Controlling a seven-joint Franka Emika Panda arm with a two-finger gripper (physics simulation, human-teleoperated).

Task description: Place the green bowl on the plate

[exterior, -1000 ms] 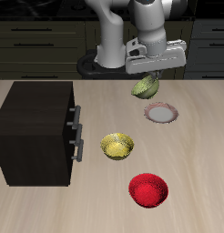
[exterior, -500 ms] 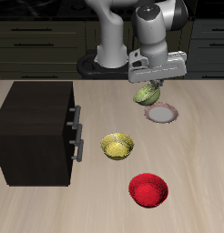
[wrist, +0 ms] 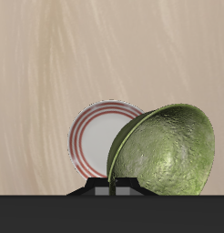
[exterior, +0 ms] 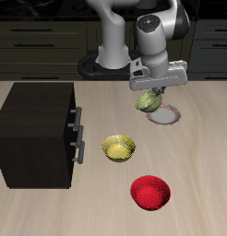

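Observation:
My gripper point(exterior: 155, 89) is shut on the rim of the green bowl point(exterior: 149, 101) and holds it tilted, in the air just above the plate point(exterior: 165, 115). In the wrist view the green bowl point(wrist: 167, 151) hangs on edge from the fingers, its speckled inside showing, and it covers part of the plate point(wrist: 94, 136), a white-grey disc with a reddish rim lying flat on the table below.
A golden-yellow bowl point(exterior: 119, 147) sits near the table's middle and a glossy red bowl point(exterior: 150, 192) nearer the front edge. A dark cabinet point(exterior: 34, 135) with drawer handles stands beside the yellow bowl.
My gripper has moved down and toward the table's front with the green bowl, bringing it from behind the plate to just over it.

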